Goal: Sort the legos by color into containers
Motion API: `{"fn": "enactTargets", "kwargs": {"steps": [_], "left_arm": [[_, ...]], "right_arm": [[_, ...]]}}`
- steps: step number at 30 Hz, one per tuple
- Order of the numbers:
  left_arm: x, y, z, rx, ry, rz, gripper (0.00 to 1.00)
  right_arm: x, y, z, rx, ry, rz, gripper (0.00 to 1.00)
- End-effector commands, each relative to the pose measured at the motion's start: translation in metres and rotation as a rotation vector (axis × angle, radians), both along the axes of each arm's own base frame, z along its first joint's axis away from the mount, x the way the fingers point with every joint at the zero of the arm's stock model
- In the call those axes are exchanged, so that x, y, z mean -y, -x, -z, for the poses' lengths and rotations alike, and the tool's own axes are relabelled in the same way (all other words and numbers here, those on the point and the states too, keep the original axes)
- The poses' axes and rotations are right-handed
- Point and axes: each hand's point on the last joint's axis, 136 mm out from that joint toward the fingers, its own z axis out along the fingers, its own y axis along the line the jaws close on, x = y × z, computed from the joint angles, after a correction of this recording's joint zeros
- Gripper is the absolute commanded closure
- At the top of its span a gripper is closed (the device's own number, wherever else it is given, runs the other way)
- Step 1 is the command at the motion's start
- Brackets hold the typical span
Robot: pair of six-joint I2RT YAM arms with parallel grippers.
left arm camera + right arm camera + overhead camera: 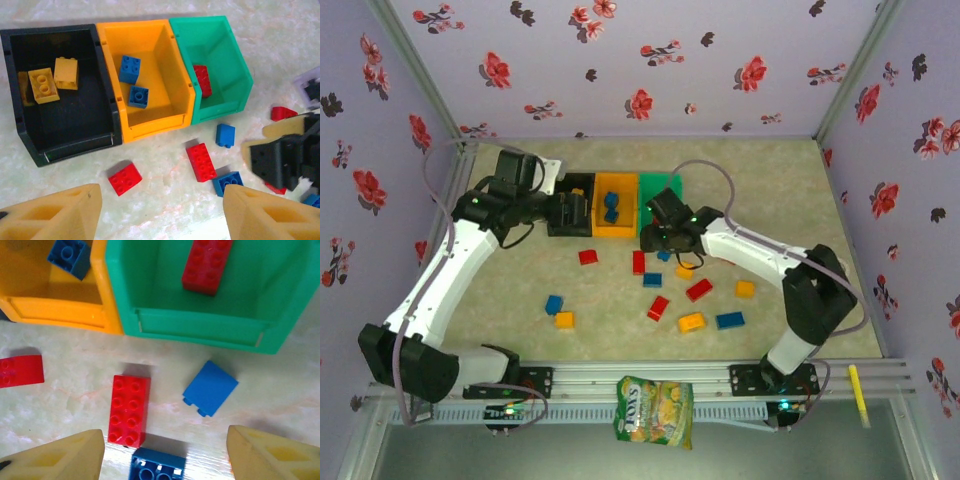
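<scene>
Clearly mid-sort: we saw left gripper [160, 200] and right gripper [165, 437] with jaws apart, empty; right hovered over a loose red brick [129, 410] near the green bin [200, 330]. Next, we judged, it needed descent and clamp.

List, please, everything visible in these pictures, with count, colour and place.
bins: three, black, orange, green, one row, far on the table.
legos in bins: about three yellow in black, two blue in orange, one red in green.
loose legos: about twelve, red, blue, yellow, on the table before the bins.
snack bag: one, yellow-green, near edge.
stick: one, yellow, near right corner.
left gripper: open, by the black bin.
right gripper: open, above loose legos.
</scene>
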Motion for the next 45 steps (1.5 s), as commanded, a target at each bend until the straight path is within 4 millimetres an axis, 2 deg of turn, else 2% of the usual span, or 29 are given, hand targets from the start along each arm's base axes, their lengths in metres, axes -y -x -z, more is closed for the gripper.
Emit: {"fn": "enactTargets", "kwargs": {"steps": [1, 4, 15, 22, 30, 33, 39, 45], "left_arm": [[0.007, -0.001, -0.009, 0.047, 0.016, 0.047, 0.34], [0.008, -0.001, -0.007, 0.041, 0.014, 0.05, 0.34], [0.008, 0.001, 0.003, 0.008, 0.0, 0.054, 0.34], [0.007, 0.003, 0.002, 0.011, -0.003, 0.059, 0.34], [0.007, 0.005, 0.006, 0.0, -0.009, 0.061, 0.34], [0.006, 0.007, 0.007, -0.002, -0.013, 0.065, 0.34], [0.007, 0.007, 0.006, -0.001, -0.014, 0.069, 0.35], [0.008, 0.008, 0.006, 0.001, -0.014, 0.072, 0.35]], "right_arm": [[-0.015, -0.004, 0.01, 0.013, -0.005, 0.023, 0.34], [-0.025, -0.002, 0.023, -0.001, 0.02, 0.011, 0.36], [-0.041, -0.003, 0.063, -0.041, 0.125, -0.002, 0.4], [-0.05, -0.002, 0.074, -0.056, 0.141, -0.021, 0.42], [-0.051, 0.0, 0.085, -0.076, 0.17, -0.028, 0.49], [-0.05, 0.001, 0.087, -0.08, 0.178, -0.03, 0.52], [-0.048, 0.0, 0.084, -0.069, 0.189, -0.032, 0.7], [-0.046, -0.004, 0.059, -0.021, 0.186, -0.041, 0.75]]}}
